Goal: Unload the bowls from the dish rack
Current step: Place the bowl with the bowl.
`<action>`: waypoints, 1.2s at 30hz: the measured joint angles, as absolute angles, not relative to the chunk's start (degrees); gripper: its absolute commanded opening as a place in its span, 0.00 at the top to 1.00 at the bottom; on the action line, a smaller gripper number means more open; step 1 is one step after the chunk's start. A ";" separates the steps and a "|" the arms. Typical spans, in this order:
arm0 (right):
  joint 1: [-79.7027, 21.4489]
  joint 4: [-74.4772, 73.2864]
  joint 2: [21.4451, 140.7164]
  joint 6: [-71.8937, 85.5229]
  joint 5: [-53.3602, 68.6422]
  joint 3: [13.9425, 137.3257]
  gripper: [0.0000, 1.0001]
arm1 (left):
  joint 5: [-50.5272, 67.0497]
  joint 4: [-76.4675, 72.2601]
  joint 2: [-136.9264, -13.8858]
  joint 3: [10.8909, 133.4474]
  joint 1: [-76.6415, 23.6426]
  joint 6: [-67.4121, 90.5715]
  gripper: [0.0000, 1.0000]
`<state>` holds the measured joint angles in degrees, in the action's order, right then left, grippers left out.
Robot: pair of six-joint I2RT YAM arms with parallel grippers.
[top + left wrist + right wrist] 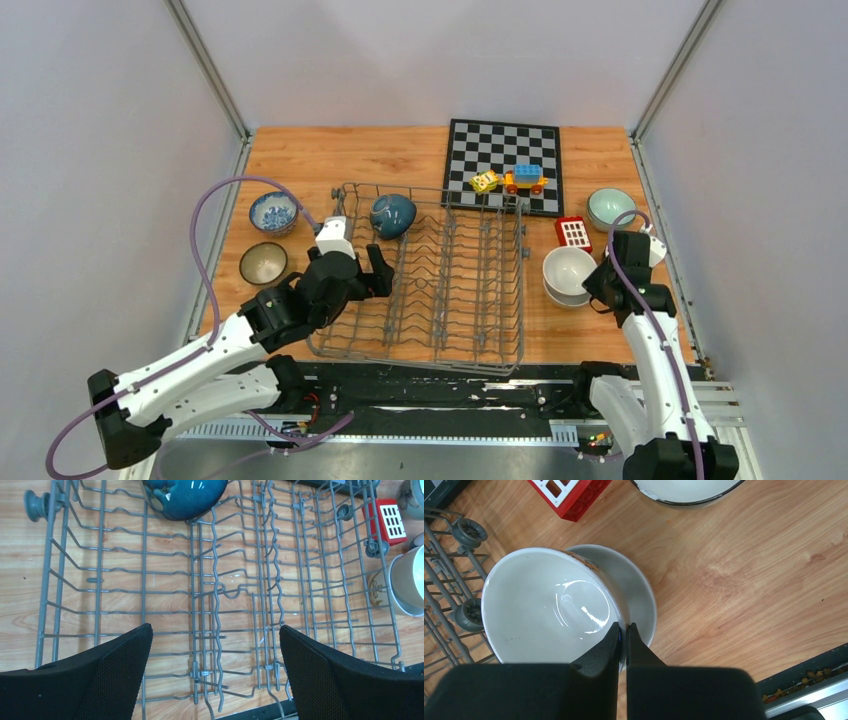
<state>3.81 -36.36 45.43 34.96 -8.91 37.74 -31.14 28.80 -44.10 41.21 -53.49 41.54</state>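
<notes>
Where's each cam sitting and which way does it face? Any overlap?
Top external: above, behind the bases, looking down on the table; left arm and right arm show.
Left wrist: left arm, looking down into the dish rack; open left gripper shows.
Right wrist: right arm, looking down at the white bowl the right gripper pinches.
Shared: both wrist views catch the red block.

Bowl (393, 215) in dish rack (440, 300) far-left corner; two bowls (273, 213) (263, 263) left; stacked bowls (569, 275) right; chessboard (495, 150) behind.
</notes>
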 measured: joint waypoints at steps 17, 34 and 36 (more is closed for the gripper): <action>5.82 -32.49 43.83 36.36 -8.71 32.08 1.00 | -28.40 28.34 -47.44 41.01 -53.49 42.70 0.02; 6.15 -31.00 43.48 36.36 -6.44 31.55 0.62 | -27.35 27.42 -48.80 40.69 -53.49 43.53 0.03; 6.15 -31.20 43.48 36.18 -6.44 31.73 0.60 | -27.29 27.38 -48.82 40.69 -53.49 43.57 0.02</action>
